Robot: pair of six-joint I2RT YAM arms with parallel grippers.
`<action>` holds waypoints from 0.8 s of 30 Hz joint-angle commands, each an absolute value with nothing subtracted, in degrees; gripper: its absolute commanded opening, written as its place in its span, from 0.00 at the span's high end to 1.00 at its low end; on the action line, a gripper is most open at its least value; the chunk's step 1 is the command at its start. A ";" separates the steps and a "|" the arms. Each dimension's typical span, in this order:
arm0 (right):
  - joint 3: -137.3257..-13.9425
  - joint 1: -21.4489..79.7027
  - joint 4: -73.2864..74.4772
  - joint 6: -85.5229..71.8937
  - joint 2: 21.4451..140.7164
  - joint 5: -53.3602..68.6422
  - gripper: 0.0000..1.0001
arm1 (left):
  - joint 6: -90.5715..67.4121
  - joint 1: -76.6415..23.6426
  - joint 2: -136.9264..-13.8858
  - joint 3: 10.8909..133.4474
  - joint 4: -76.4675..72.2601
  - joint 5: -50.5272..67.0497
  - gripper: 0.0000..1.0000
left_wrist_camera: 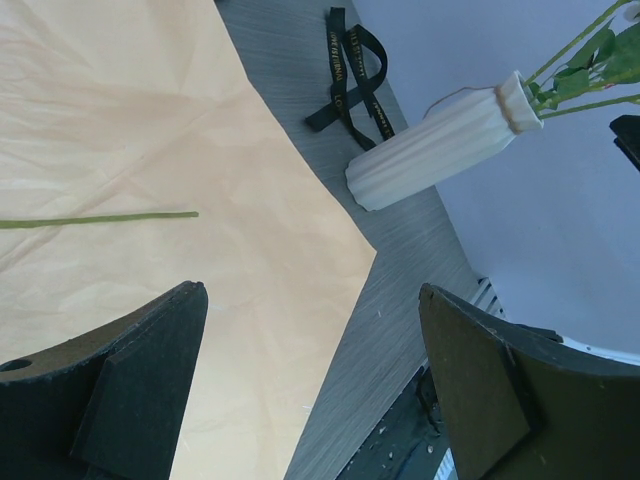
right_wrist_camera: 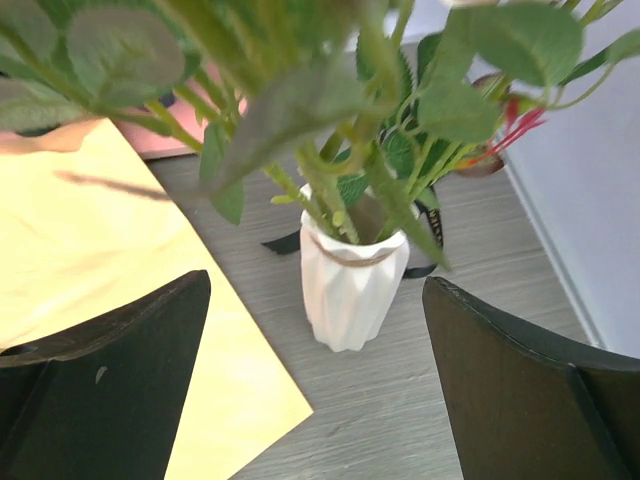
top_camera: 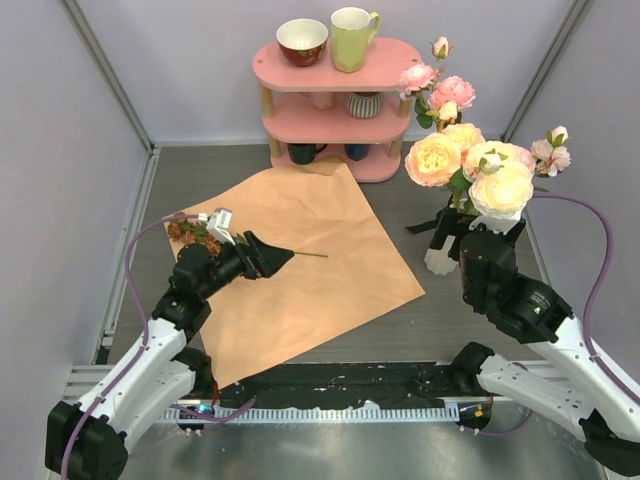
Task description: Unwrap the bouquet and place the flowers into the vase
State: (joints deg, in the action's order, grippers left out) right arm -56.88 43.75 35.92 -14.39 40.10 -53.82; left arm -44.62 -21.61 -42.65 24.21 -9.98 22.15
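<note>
One rusty brown rose (top_camera: 190,232) outside the vase (top_camera: 438,262), going by the top view: lying at nine o'clock on the spread tan wrapping paper (top_camera: 320,290), stem pointing toward three o'clock, left gripper (top_camera: 283,257) hovering over that stem. Rest of the flowers (top_camera: 470,165) standing in the white ribbed vase at three o'clock, right gripper (top_camera: 472,232) close by it beneath the blooms. Pink shelf (top_camera: 330,62) at twelve o'clock with a bowl, a pale mug and a striped cup; no print legible on any.

From the left wrist: jaws wide apart, nothing between them; green stem (left_wrist_camera: 100,219) at ten o'clock on the paper. Black ribbon (left_wrist_camera: 350,70) at twelve o'clock, gold lettering along it, too small to read.

From the right wrist: jaws spread wide and empty, vase dead ahead at twelve o'clock, leaves crowding the lens.

Risks, as a judgement:
- Top-heavy bunch in a small vase, so a nudge from the right arm likely to tip it.
- Thin stem flat on paper, hard to pinch, with the sheet liable to be caught and dragged along.
- Crowded neck, likely to refuse the last stem or push others out.
</note>
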 commanded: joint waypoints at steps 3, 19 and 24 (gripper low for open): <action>-55.02 43.51 39.62 -26.70 40.96 -52.21 0.05 | -44.47 -21.36 -41.84 26.54 -10.90 22.94 0.09; -49.75 43.51 45.88 -36.04 29.98 -41.49 0.03 | -45.44 -21.36 -43.42 26.02 -12.13 22.33 0.09; -46.94 43.51 42.72 -35.42 28.03 -32.02 0.03 | -45.97 -21.36 -43.33 26.19 -10.29 20.83 0.10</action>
